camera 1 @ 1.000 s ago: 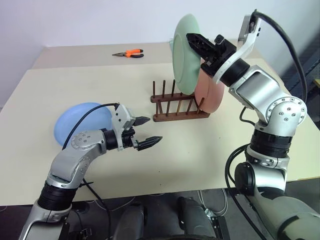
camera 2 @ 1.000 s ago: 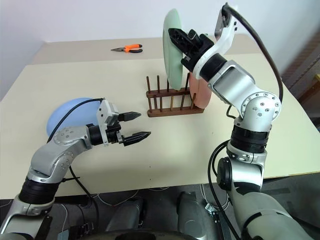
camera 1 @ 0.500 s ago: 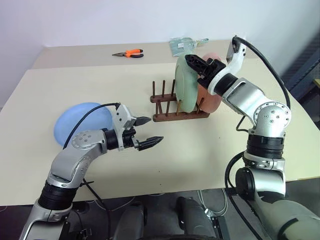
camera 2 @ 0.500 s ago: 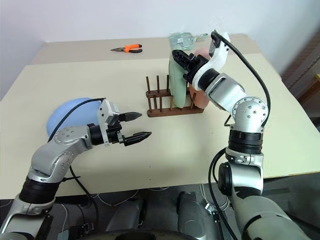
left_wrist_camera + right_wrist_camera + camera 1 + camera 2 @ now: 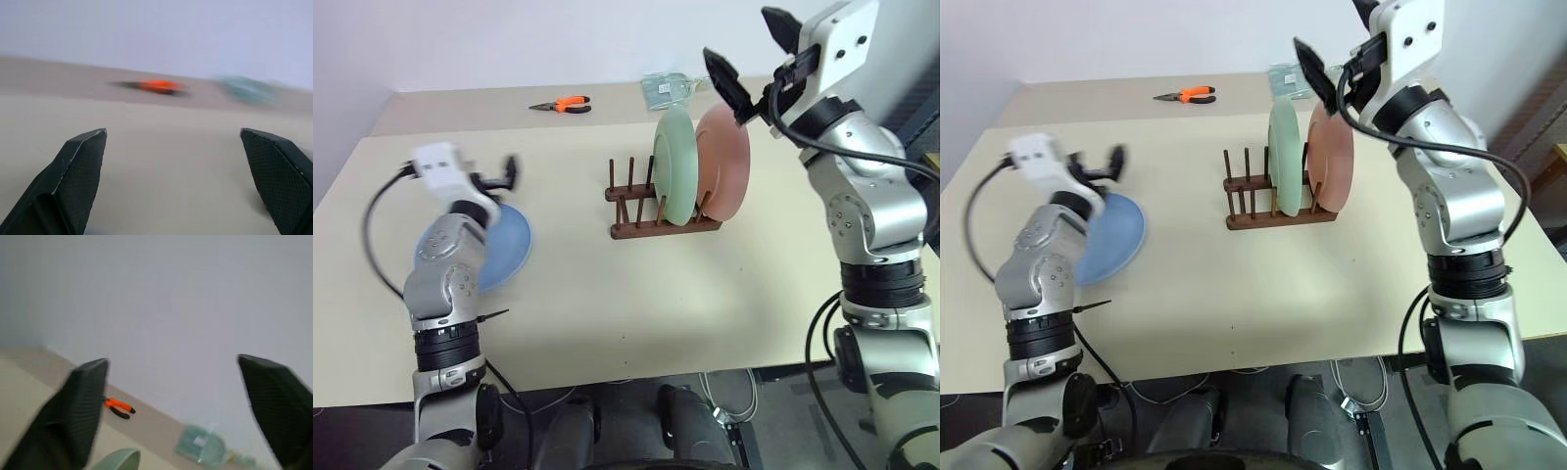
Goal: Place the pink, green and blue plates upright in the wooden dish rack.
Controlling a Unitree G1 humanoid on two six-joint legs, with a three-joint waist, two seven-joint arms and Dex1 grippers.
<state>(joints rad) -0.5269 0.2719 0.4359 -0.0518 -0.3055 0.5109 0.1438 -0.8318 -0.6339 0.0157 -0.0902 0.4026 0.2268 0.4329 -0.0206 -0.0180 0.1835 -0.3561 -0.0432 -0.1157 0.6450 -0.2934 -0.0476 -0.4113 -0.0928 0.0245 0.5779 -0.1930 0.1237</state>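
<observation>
The green plate [image 5: 674,162] and the pink plate [image 5: 724,162] stand upright side by side in the wooden dish rack [image 5: 651,227], the pink one on the right. The green plate's rim [image 5: 120,458] also shows in the right wrist view. My right gripper [image 5: 754,54] hangs open above and behind them, holding nothing and clear of both. The blue plate [image 5: 504,250] lies flat on the table at the left. My left gripper [image 5: 499,176] is blurred, raised over the blue plate's far edge; its fingers [image 5: 83,161] stand wide apart and empty.
Orange-handled pliers [image 5: 563,104] lie on the far table behind the rack. A clear packet [image 5: 668,86] sits near them, to the right. The cream table [image 5: 636,304] has bare room in front of the rack, which has free pegs left of the green plate.
The right gripper lowered the green plate into the rack, let go and rose, opening wide. The left arm swung up and to the left, from the right of the blue plate to over it.
</observation>
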